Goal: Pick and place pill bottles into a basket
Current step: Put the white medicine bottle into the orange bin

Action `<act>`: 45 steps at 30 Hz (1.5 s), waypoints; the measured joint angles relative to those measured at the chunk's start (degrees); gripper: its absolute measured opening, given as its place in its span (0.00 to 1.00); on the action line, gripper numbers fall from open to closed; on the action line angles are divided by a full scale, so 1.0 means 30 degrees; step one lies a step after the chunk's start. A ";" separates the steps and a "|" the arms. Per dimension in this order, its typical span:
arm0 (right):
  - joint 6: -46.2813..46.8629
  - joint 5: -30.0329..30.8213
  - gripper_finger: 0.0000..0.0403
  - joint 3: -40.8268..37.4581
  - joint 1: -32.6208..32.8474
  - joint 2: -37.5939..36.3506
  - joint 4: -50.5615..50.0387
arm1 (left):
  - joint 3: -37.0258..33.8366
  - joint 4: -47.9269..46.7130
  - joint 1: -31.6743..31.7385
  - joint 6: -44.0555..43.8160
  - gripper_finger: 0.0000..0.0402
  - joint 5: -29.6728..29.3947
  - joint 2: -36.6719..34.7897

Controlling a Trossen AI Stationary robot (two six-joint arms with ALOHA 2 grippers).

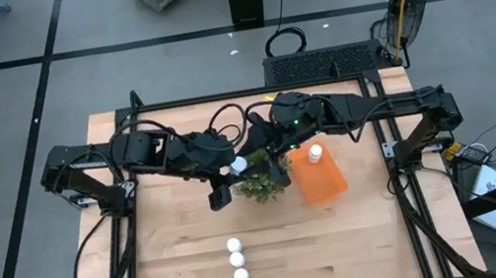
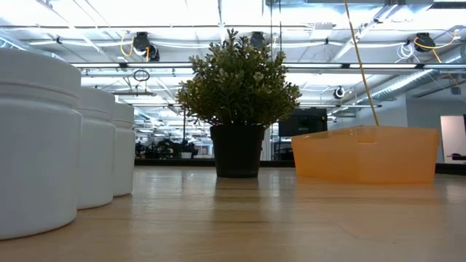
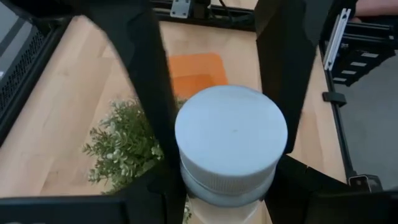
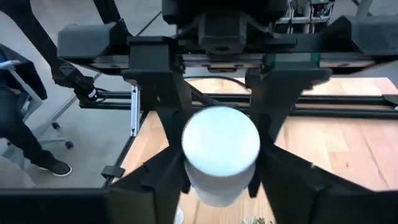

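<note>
Pill bottle [image 3: 230, 146] sits pinched at once by your left gripper [image 3: 217, 180] and right gripper [image 4: 217, 168] above the plant [image 1: 261, 187], just left of the orange basket [image 1: 330, 184], which holds another bottle [image 1: 314, 153].

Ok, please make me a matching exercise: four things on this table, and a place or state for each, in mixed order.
Things:
1. raised pill bottle
2. basket
3. plant
4. row of three pill bottles

Places or states:
A. orange, holds a single pill bottle
B. standing on bare wood, apart from both arms
C. green, in a dark pot, beside the basket
D. gripped by the left tool

Pairs: 1-D, 2-A, 3-C, 4-B
</note>
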 joint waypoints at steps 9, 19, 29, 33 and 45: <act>0.0496 0.0186 0.33 -0.0036 -0.0002 -0.0972 -0.1144 | 0.0007 -0.0475 0.0024 -0.0276 0.58 -0.0516 -0.0086; 0.0008 0.5593 0.33 -0.0804 0.0855 -0.4181 -0.7938 | 0.0007 -0.2993 -0.0746 -0.1391 0.96 -0.4261 -0.0546; 0.2209 0.9317 0.33 -0.9771 0.2227 -0.9138 -0.3343 | 0.0005 -0.2962 -0.1909 -0.2639 0.97 -0.4103 -0.0554; 0.3676 0.9771 0.33 -1.3427 0.2597 -1.1128 -0.1693 | 0.0007 -0.2977 -0.2165 -0.3044 0.98 -0.4092 -0.0554; 0.6391 1.1541 0.33 -2.0247 0.3547 -1.4139 0.0380 | 0.0000 -0.2948 -0.2583 -0.4529 0.98 -0.4084 -0.0554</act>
